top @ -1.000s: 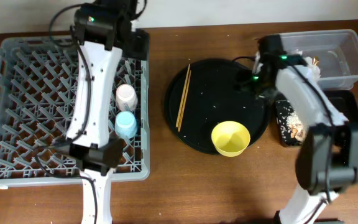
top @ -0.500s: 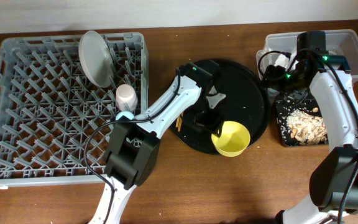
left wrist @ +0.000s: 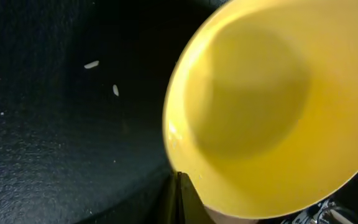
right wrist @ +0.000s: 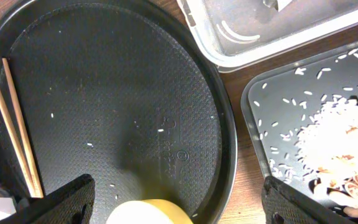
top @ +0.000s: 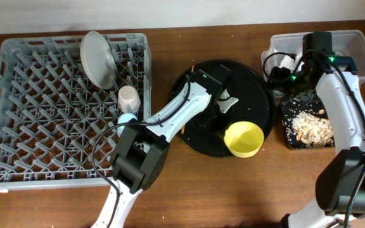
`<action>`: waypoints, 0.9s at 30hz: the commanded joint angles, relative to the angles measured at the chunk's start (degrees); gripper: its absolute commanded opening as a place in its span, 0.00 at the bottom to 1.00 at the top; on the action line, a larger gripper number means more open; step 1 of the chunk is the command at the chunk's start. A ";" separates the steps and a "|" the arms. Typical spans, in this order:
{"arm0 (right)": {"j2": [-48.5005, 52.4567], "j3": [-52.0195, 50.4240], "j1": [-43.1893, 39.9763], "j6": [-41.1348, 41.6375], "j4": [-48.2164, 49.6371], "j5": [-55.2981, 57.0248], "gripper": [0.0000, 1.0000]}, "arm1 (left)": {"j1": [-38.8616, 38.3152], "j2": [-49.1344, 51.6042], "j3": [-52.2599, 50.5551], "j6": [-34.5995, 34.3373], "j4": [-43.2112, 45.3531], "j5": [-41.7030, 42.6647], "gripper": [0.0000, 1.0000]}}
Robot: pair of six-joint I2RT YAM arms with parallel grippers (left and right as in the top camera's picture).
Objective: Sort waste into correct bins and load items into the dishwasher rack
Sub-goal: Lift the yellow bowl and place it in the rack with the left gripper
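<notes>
Grey dishwasher rack [top: 18, 126] at left carried the plate [top: 98, 59] and pink cup [top: 129, 97]. The yellow bowl [top: 244, 139] sat at the near right edge of the round black tray [top: 258, 95], with the left gripper [top: 224, 123] at its rim, jaws closed. Further right, the right gripper [right wrist: 178, 186] hung wide open by the clear tub [top: 353, 57]. Risk: a shallow rim pinch could slip and tip the bowl off the tray.

Overhead view: illumination is bright and even from above. The arms cast soft, short shadows on the wooden table [top: 189, 183].

Left wrist view: the yellow bowl [left wrist: 272, 106] fills the right half of the frame at close range and is out of focus. Its rim is soft, with a small glare spot at left.

Right wrist view: focus is sharp. White glare streaks show on the clear tub [right wrist: 247, 46]. The round black tray [right wrist: 104, 93] reads matte, its texture crisp.
</notes>
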 commanded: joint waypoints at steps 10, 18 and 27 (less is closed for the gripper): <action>0.26 0.28 0.52 -0.17 -0.15 -0.28 0.86 | 3.50 0.70 2.03 0.28 -0.11 4.96 0.55; 0.26 0.28 0.52 -0.68 -0.17 -0.31 0.87 | 0.24 1.38 2.08 0.24 2.29 0.59 0.68; 0.26 0.28 0.52 -1.07 -0.24 -0.28 0.86 | -2.84 2.19 0.81 -1.75 6.14 -3.19 0.59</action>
